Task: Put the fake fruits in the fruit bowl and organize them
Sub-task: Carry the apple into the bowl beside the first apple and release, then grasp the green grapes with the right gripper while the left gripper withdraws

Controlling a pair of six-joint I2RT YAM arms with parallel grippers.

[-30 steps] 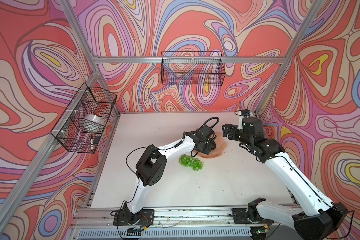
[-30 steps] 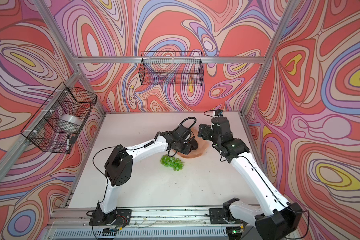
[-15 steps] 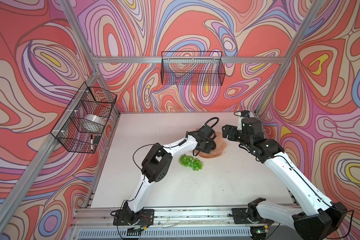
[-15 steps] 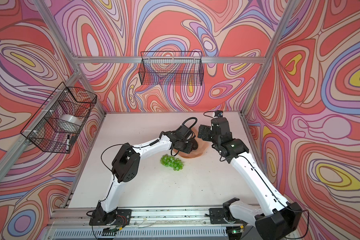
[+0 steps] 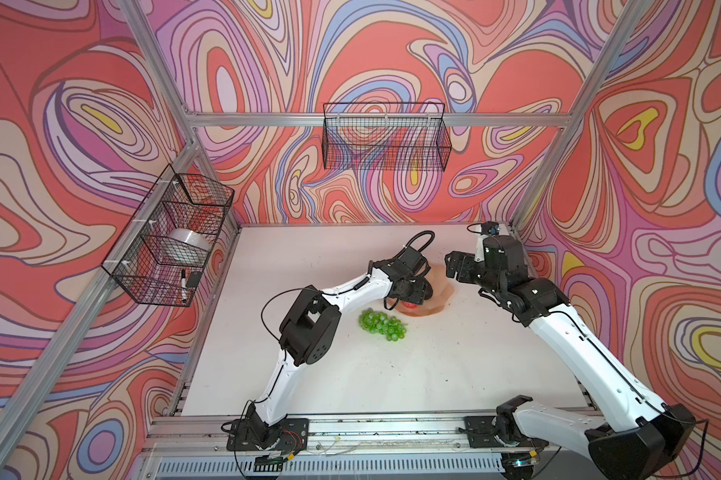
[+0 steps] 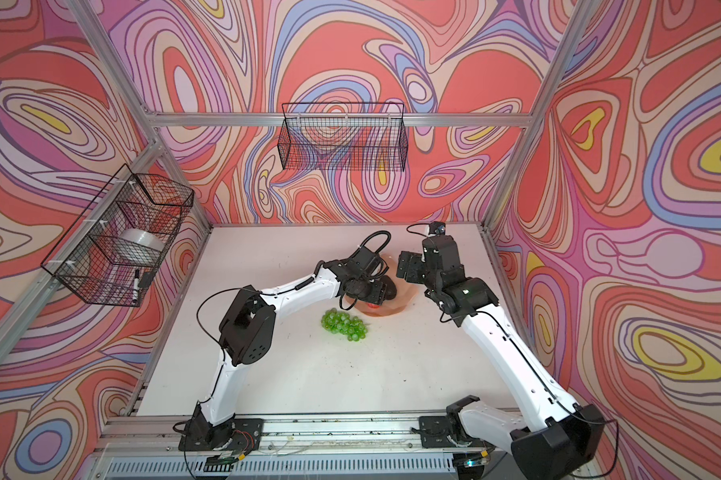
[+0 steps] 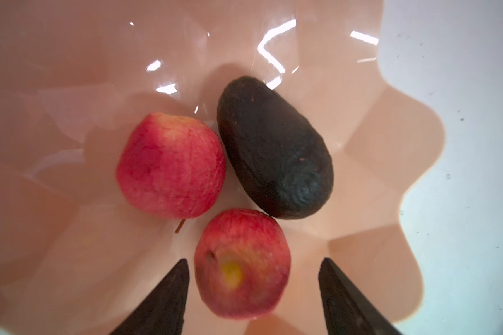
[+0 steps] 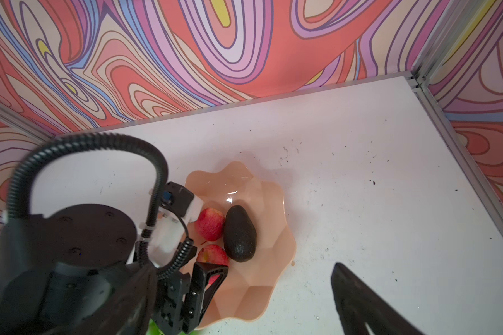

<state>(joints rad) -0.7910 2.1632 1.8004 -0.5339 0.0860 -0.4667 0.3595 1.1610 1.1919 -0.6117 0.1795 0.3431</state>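
An apple (image 7: 172, 165), a second apple (image 7: 241, 264) and the avocado (image 7: 273, 148) lie close together in the bowl (image 7: 389, 145). The grapes (image 5: 381, 325) sit on the worktop (image 5: 412, 374) just beside it, so I judge one fruit is left. The left fingers (image 7: 166, 295) stand apart either side of the second apple, gripping nothing. The right fingers (image 8: 357, 295) are wide and empty, near the bowl. The wrist views show the bowl's contents, largely hidden in both top views, which alone show the grapes whole.

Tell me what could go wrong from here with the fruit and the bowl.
1. The left gripper straddles one apple with jaws apart; pulling out crookedly could knock it or the avocado.
2. The grapes lie on the table right beside the bowl; reaching for them might shove the bowl.
3. Three fruits fill the bowl's middle, so the grapes may land on the sloping wall and slide.
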